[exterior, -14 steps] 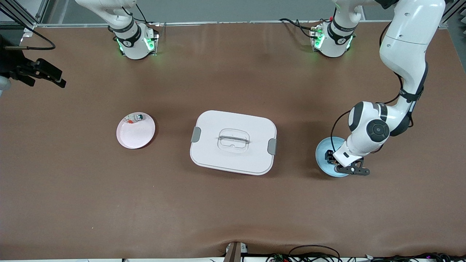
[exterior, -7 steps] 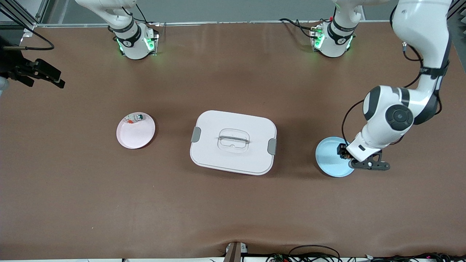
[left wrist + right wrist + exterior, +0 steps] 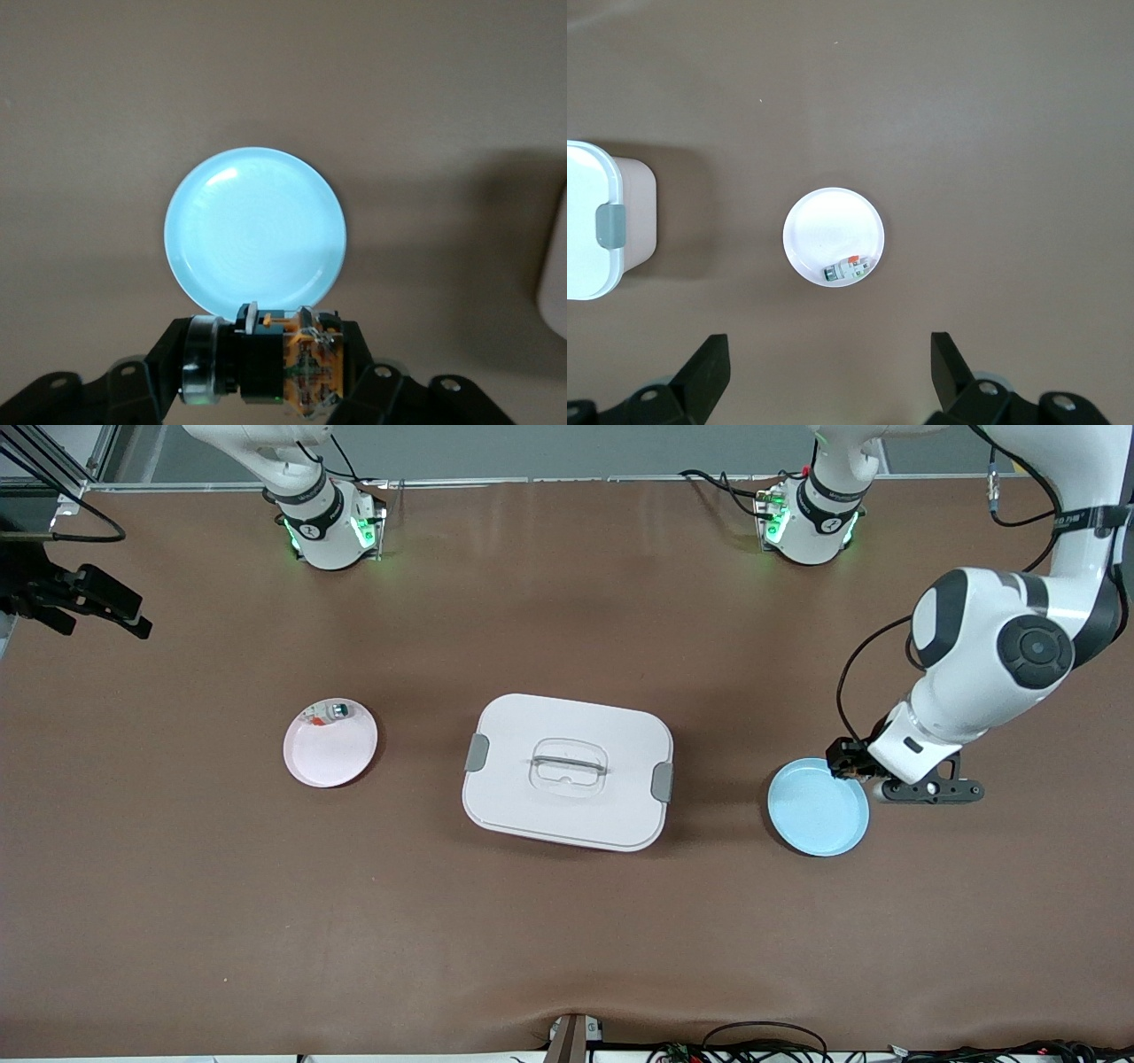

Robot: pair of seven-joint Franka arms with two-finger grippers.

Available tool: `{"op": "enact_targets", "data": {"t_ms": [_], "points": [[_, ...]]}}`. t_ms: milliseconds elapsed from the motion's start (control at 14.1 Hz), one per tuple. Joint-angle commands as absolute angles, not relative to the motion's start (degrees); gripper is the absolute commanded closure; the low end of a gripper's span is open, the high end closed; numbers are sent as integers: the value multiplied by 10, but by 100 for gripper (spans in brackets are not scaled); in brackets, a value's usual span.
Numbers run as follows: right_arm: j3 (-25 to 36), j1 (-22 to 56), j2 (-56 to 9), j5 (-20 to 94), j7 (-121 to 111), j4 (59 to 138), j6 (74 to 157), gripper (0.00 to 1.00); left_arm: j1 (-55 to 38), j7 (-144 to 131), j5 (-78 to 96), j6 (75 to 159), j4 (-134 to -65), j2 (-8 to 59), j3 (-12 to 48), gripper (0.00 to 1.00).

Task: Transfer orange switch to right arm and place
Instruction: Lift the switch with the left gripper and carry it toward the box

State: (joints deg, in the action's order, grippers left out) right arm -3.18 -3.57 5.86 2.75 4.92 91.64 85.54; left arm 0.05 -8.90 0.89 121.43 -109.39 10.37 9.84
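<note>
My left gripper [image 3: 852, 763] is shut on the orange switch [image 3: 847, 759], a small black block with an orange section and a silver ring. It hangs in the air over the edge of the blue plate [image 3: 817, 813]. In the left wrist view the orange switch [image 3: 285, 363] lies crosswise between the black fingers, with the bare blue plate [image 3: 255, 221] below it. My right gripper [image 3: 828, 354] stands open and holds nothing, high over the table beside the pink plate [image 3: 833, 226].
A white lidded box [image 3: 567, 771] with grey latches sits mid-table between the two plates. The pink plate [image 3: 330, 746] toward the right arm's end holds a small white-and-green part [image 3: 335, 710] with red bits at its rim.
The left gripper has lifted off the blue plate with the orange switch and drifted toward the plate's edge at the left arm's end. The right arm has hardly moved.
</note>
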Motion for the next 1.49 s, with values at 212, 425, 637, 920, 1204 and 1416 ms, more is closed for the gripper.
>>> {"op": "enact_targets", "data": {"t_ms": [212, 425, 637, 920, 1204, 1416], "points": [[-35, -42, 62, 21, 41, 901, 822, 0, 0, -176, 86, 1136, -1077, 42, 126, 100], [-36, -39, 48, 26, 47, 897, 826, 0, -1, -320, 88, 1101, -1039, 45, 179, 100], [-40, -34, 50, 33, 51, 909, 826, 0, -3, -479, 123, 1101, -997, 62, 239, 100], [-35, -34, 60, 119, 92, 963, 849, 0, -30, -674, 159, 1119, -940, 97, 292, 100], [-35, -39, 111, 209, 99, 1067, 930, 0, -95, -860, 156, 1141, -881, 144, 292, 100], [-41, -32, 170, 291, 99, 1188, 1039, 0, -149, -972, 149, 1166, -833, 179, 287, 100]]}}
